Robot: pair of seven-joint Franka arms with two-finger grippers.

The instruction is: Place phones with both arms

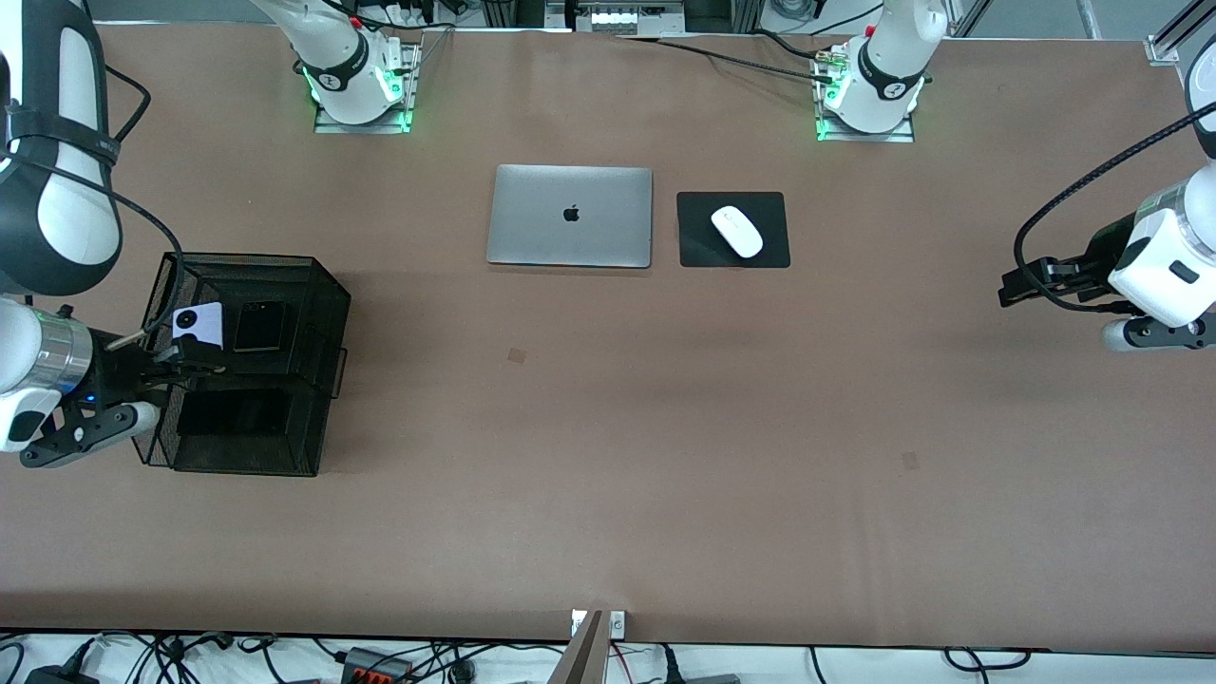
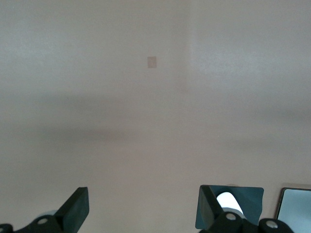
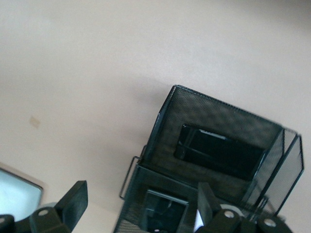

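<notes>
White arms, dark joints, black cables

place: robotics lab | showing: two arm bases sitting bolted on a brown tabletop | loose cables lying along its edge

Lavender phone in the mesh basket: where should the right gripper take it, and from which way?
Come straight down from above; the basket's mesh walls block the sides. The lavender phone lies flat, close beside the black flip phone, so probably pinch its two free edges. The open right gripper is already over the basket.
</notes>
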